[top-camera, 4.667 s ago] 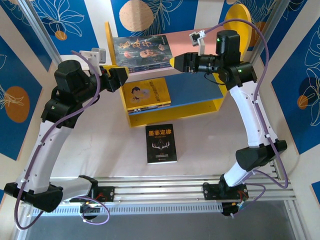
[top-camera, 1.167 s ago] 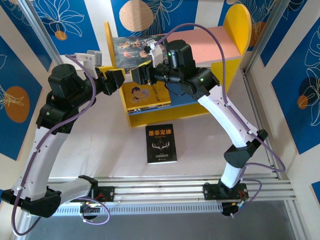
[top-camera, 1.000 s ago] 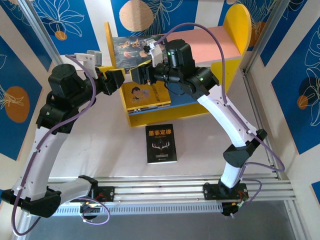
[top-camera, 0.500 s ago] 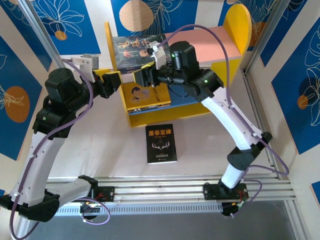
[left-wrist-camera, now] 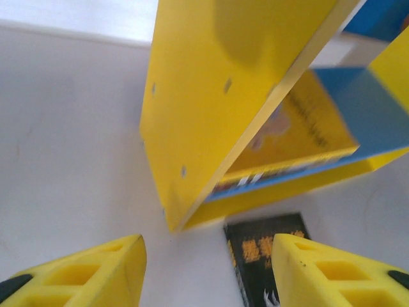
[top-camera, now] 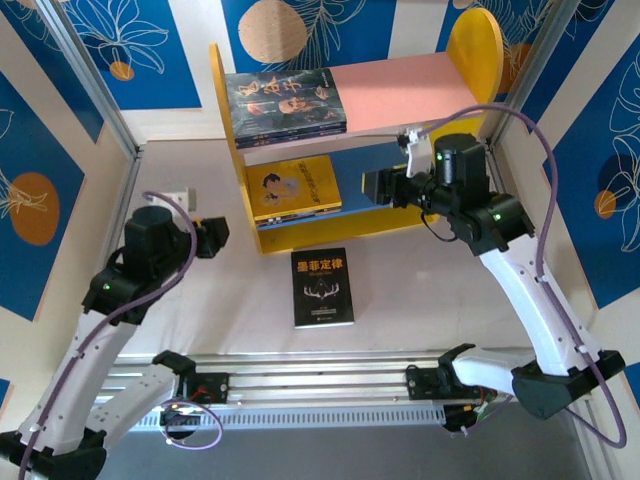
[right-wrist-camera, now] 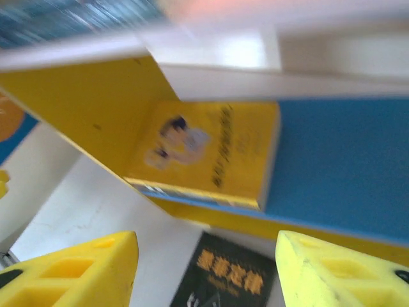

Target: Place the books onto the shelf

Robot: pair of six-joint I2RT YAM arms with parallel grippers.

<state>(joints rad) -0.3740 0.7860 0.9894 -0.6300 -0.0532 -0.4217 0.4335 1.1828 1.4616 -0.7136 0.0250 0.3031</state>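
Observation:
The shelf (top-camera: 228, 150) stands at the back, with yellow sides, a pink upper board and a blue lower board (right-wrist-camera: 345, 166). A stack of dark books (top-camera: 285, 103) lies on the pink board. A yellow book (top-camera: 295, 187) lies on the blue board. One black book (top-camera: 322, 288) lies flat on the table in front of the shelf. My left gripper (top-camera: 218, 234) hangs open, left of the shelf's front corner. My right gripper (top-camera: 371, 187) is open over the blue board, right of the yellow book. The left wrist view has the shelf's yellow side (left-wrist-camera: 217, 96) and the black book (left-wrist-camera: 265, 252) ahead of open fingers (left-wrist-camera: 96, 272). The right wrist view has the yellow book (right-wrist-camera: 211, 153) and black book (right-wrist-camera: 223, 278).
Blue patterned panels (top-camera: 60, 110) and metal posts wall in the white table on the left, back and right. An aluminium rail (top-camera: 320, 385) with both arm bases runs along the near edge. Bare tabletop (top-camera: 420, 290) lies either side of the black book.
Both grippers have pulled away from the dark books on the pink board. The right one swung right and down to the lower board. The left arm drew back toward the near left.

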